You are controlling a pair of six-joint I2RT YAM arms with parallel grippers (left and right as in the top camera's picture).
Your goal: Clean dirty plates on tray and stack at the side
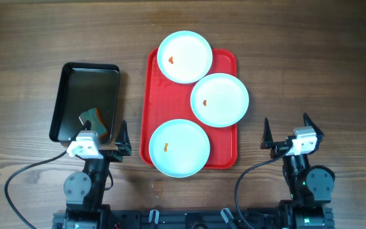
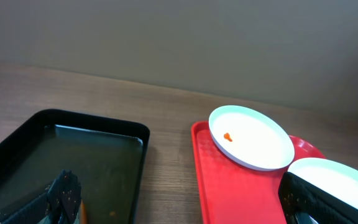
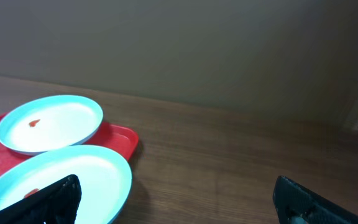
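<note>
**Overhead.** The red tray (image 1: 159, 95) lies just right of the tabletop's middle, its long axis running from the far edge to the near edge. Three plates sit on it, staggered along that axis. The far plate (image 1: 184, 56) overhangs the far rim. The middle plate (image 1: 219, 100) overhangs the right rim, edge to edge with the far one. The near plate (image 1: 179, 147) overhangs the near rim. An orange speck (image 1: 171, 60) marks the far plate, and each of the others has one too.

Left of it, a black tray (image 1: 88, 89) holds an orange and green sponge (image 1: 96, 119) in its near right corner. The left gripper (image 1: 103, 132) is at that corner, jaws released and spread. The near plate is off to their right, apart. The right gripper (image 1: 288, 130) hovers by the near edge, right of the red tray, jaws likewise released. The middle plate is well to their left.

**Left wrist.** The black tray (image 2: 17, 143) fills the left and the red tray (image 2: 229, 186) the right. The far plate (image 2: 252, 137) sits at the red tray's far end, and the middle plate (image 2: 340, 180) is just behind the right fingertip (image 2: 309, 199).

**Right wrist.** The far plate (image 3: 50, 124) and the middle plate (image 3: 73, 180) sit at the left. The middle plate covers the red tray's (image 3: 120, 137) right rim, just behind the left fingertip (image 3: 58, 202). Mostly bare wood shows between the spread jaws.
</note>
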